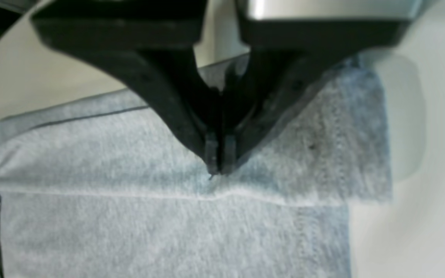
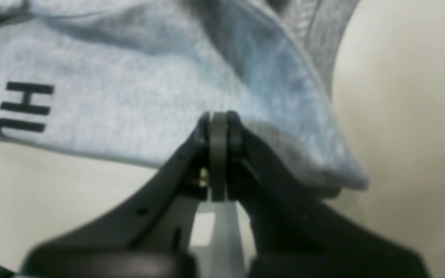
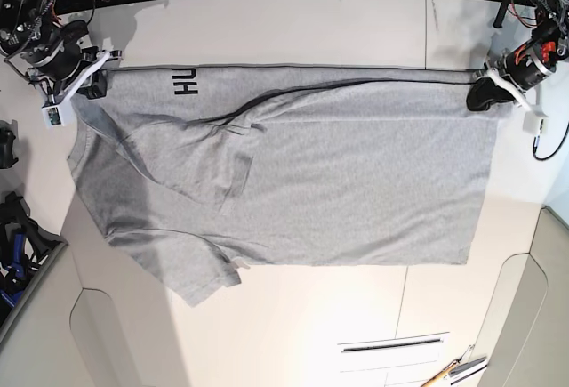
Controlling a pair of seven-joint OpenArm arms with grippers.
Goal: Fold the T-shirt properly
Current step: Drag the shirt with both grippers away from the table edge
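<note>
Tabletop (image 3: 293, 316), pale cream, carries everything. T-shirt (image 3: 356, 182), heather grey, lies spread across it, long axis running left to right in the base view, far edge pulled into a straight line between the 2 arms. 1 sleeve (image 3: 191, 271) sticks out at the near left. Black block lettering (image 3: 185, 80) shows near the far left edge; a fold of cloth runs diagonally from it toward the middle. Right pincer (image 2: 218, 116) is clenched on the T-shirt edge at the far left corner, its tips uncovered on top of the cloth. Left pincer (image 1: 218, 170) is clenched on the fabric at the far right corner, by the stitched hem (image 1: 338, 139).
</note>
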